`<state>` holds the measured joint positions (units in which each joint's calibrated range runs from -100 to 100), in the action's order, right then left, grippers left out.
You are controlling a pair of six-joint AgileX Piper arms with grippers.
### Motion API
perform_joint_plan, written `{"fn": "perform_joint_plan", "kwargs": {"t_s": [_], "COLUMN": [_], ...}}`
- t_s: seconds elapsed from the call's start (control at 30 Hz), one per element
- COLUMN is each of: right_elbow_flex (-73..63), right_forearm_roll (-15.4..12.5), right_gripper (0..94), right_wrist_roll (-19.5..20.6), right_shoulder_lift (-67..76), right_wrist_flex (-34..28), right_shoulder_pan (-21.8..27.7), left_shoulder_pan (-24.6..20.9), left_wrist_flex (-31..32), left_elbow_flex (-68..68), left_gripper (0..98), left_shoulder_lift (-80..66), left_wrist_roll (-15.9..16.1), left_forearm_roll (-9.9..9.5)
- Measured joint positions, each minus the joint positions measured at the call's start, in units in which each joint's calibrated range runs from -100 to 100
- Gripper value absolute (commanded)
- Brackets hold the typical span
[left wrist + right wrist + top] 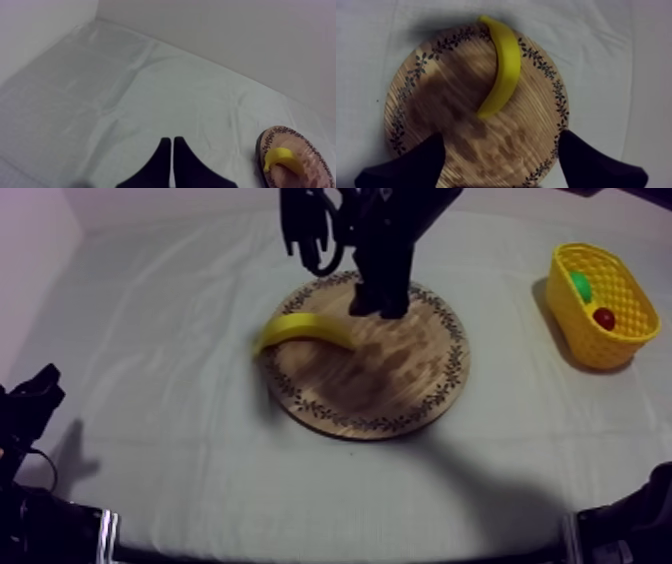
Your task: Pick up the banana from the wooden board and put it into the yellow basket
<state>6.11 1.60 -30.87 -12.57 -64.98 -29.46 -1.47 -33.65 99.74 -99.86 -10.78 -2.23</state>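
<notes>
While my right claw hung released above the wooden board, I judged it best to straddle the banana at its middle before clenching.

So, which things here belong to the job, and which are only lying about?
Job: banana, board, basket, open right fingers over the board.
Lying about: green fruit and small red fruit in the basket; left fingers, shut.

Overhead slanting down, right wrist close above shared board — left wrist low, distant
</notes>
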Motion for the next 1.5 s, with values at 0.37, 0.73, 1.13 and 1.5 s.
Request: {"fn": "perform_joint_plan", "kwargs": {"t_s": [0.37,0.73,1.13,1.5], "right_elbow_flex": [-4.05,-13.49,-18.26,-20.81], "right_forearm_roll": [1.47,1.48,0.36,0.77], "right_gripper": [67.3,62.5,62.9,62.0], "right_wrist_roll": [3.15,4.86,4.58,5.28], "right_shoulder_lift": [-5.57,-18.74,-26.47,-32.78], "right_wrist_flex": [0.91,-0.76,-0.59,1.64], "right_shoulder_pan": [-0.79,-0.64,-0.16,0.02], "left_shoulder_pan": [0.0,0.0,0.0,0.0], "left_wrist_flex": [0.0,0.0,0.0,0.0], "left_elbow_flex": [0.0,0.0,0.0,0.0], "left_gripper": [0.1,0.1,0.1,0.1], "left_shoulder_lift": [0.0,0.0,0.0,0.0], "left_wrist_roll": [0.0,0.0,0.0,0.0], "left_forearm_roll": [0.0,0.0,0.0,0.0]}}
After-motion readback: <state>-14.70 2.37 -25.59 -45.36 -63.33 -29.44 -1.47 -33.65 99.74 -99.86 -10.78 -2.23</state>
